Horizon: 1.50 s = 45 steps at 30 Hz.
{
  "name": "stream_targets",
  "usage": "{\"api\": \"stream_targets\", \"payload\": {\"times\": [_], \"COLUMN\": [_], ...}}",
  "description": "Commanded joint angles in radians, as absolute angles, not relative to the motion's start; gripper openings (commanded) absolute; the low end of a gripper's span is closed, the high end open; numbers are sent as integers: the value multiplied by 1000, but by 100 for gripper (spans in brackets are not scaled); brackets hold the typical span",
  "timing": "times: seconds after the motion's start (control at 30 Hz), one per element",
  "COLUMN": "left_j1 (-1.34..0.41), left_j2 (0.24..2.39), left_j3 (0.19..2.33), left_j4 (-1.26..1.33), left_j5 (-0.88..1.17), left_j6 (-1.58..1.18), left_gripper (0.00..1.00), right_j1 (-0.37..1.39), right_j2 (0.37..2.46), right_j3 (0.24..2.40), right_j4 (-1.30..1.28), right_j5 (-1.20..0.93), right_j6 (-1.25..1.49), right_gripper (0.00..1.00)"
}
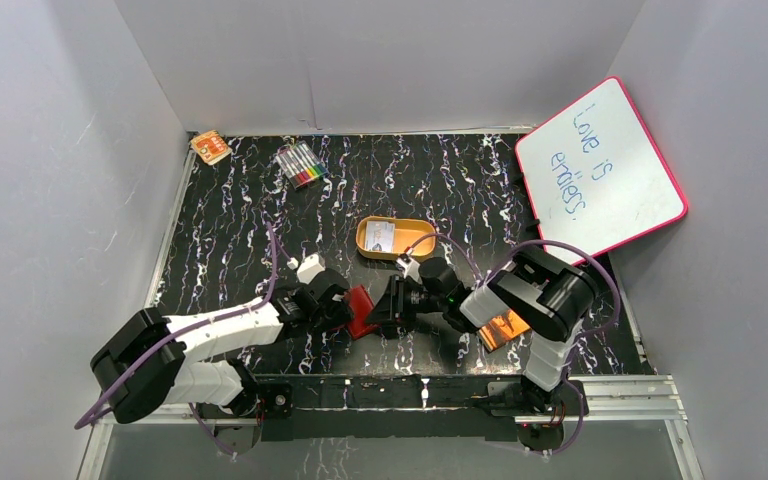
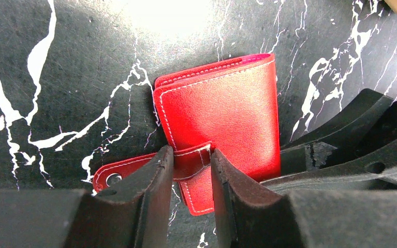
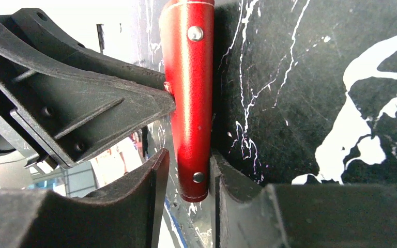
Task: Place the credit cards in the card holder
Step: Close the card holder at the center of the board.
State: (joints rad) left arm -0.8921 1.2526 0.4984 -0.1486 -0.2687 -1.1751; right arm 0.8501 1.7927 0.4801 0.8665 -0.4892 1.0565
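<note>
left hand (image 2: 192, 157) pinching card holder (image 2: 222, 108) tab | right hand (image 3: 188, 163) loosely straddling its edge

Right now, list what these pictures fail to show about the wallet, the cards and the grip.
- Card holder pockets: folded shut in both wrist views, too small in the top view.
- Card in the orange tin: top view, print too small; any cards beneath hidden.
- Right gripper: right wrist view, unclear whether both fingers touch the card holder.

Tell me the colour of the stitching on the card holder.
White stitching on the red card holder; the left wrist view shows it best.
</note>
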Motion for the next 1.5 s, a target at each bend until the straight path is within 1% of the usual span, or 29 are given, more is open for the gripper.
{"api": "stream_targets", "payload": {"times": [0.0,0.13,0.17,0.3,0.33,0.37,0.4,0.5,0.53,0.57,0.6,0.67,0.73,0.83,0.93,1.0,1.07,1.1,1.17,1.2,1.27,1.33,1.4,1.47], "left_j1": [-888,-888,-888,-888,-889,-889,-888,-888,-888,-888,-887,-887,-888,-887,-887,-888,-888,-888,-888,-888,-887,-887,-887,-887], "left_j2": [1334,1324,1322,1290,1268,1243,1209,1100,1070,1040,1018,987,971,941,904,891,890,897,916,927,950,965,969,972], "left_j3": [388,384,382,398,414,441,474,636,694,757,819,954,1088,1249,1340,1367,1367,1363,1353,1345,1327,1304,1282,1267], "left_j4": [-392,-392,-390,-419,-445,-480,-518,-649,-691,-730,-780,-836,-915,-969,-911,-820,-692,-633,-514,-451,-352,-259,-157,-53], "left_j5": [-259,-255,-253,-256,-265,-277,-289,-332,-347,-368,-383,-413,-457,-548,-633,-667,-663,-639,-582,-551,-513,-494,-472,-452], "left_j6": [-1159,-1160,-1162,-1160,-1157,-1156,-1152,-1133,-1129,-1126,-1121,-1107,-1095,-1083,-1042,-1004,-957,-943,-926,-919,-915,-915,-895,-859], "left_gripper": [0,0,0,0,0,0,5,36,45,52,57,62,65,68,74,81,84,85,87,87,88,89,89,89], "right_j1": [877,876,876,879,878,878,878,878,879,879,879,878,878,878,898,918,954,972,1003,1009,1023,1054,1092,1124], "right_j2": [1855,1868,1870,1835,1805,1768,1720,1560,1507,1455,1395,1328,1251,1195,1183,1184,1180,1172,1146,1129,1101,1078,1064,1053], "right_j3": [453,467,470,469,469,475,484,535,558,584,625,707,810,1001,1166,1240,1270,1261,1177,1122,1009,911,826,762], "right_j4": [888,909,914,913,883,831,766,508,416,301,216,41,-151,-371,-486,-492,-425,-353,-76,89,391,655,859,978], "right_j5": [-581,-583,-583,-555,-543,-526,-508,-450,-428,-408,-388,-328,-233,-40,247,428,614,707,842,875,902,888,849,804], "right_j6": [1103,1123,1125,1116,1103,1080,1051,942,901,860,807,730,601,412,222,94,-70,-164,-409,-548,-871,-1112,-1317,-1467], "right_gripper": [40,34,30,5,1,0,0,0,0,0,0,0,0,0,0,0,0,0,0,0,0,0,0,0]}}
